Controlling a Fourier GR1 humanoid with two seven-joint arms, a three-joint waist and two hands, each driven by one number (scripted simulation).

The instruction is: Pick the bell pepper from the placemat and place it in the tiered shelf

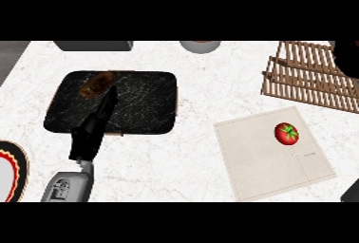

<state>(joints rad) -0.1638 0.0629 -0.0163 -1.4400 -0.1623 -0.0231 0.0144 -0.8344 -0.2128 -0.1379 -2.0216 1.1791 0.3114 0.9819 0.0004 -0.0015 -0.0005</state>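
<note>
White veined stone counter (175, 156) carries a dark marbled board (147, 104), a pale square cloth placemat (266, 161) and, just above that, a slatted brown wooden tiered shelf (308, 71). The black left hand (89, 135) lies straight-fingered and empty over the board. The small glossy red bell pepper (286, 133) sits on the placemat. It is round and smooth, so it is best cupped from above by the right hand (353, 192), a sliver at the edge whose state I cannot tell.

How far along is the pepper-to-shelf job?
Nothing done: the red bell pepper lies on the beige cloth placemat. Nothing in hand: the black left hand is open over the dark marbled tray. Left: grasp it, carry to the wooden slatted shelf.
</note>
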